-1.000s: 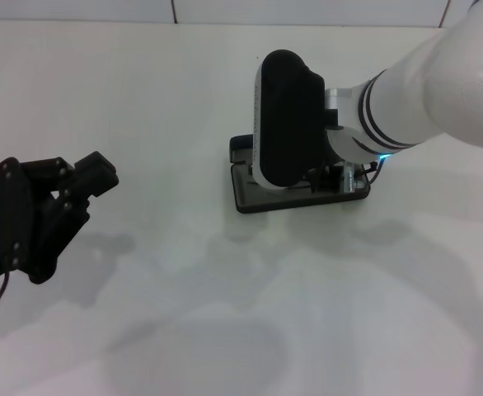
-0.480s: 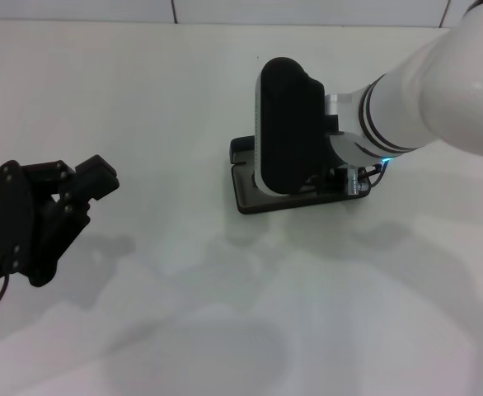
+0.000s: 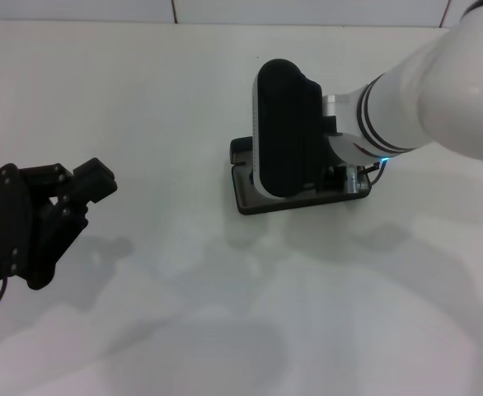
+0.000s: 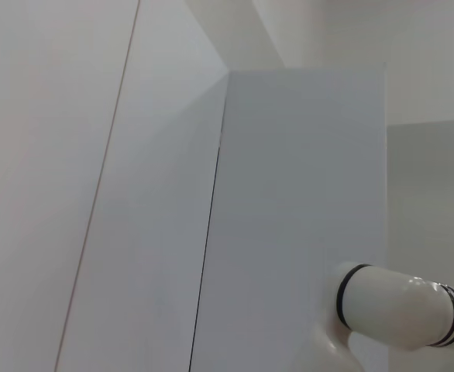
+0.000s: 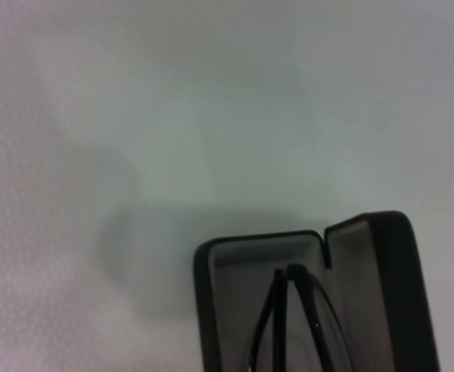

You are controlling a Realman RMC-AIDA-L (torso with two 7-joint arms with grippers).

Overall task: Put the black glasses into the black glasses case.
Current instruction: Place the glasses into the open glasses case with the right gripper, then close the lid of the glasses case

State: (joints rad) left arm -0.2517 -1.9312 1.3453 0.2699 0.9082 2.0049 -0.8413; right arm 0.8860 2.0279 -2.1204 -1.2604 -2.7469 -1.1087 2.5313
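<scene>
Glasses placement looks like the step in hand: the black glasses (image 5: 293,325) sit inside the black glasses case (image 5: 390,294), temple arms folded over the grey lining, lid open, as the right wrist view shows. Case lies on the white counter (image 3: 184,107) toward its far edge, right of centre, its front rim (image 3: 254,202) showing in the head view. Right gripper (image 3: 340,177) hangs directly over the case, mostly hidden behind its wrist housing; cannot tell whether it grips the glasses or has let go. My guess: next move calls for a clean release and a straight lift, then closing the lid; a snagged temple arm could drag the glasses out. Left gripper (image 3: 81,186) hovers near the counter's left edge, well apart from the case, holding nothing, fingers closed together.
</scene>
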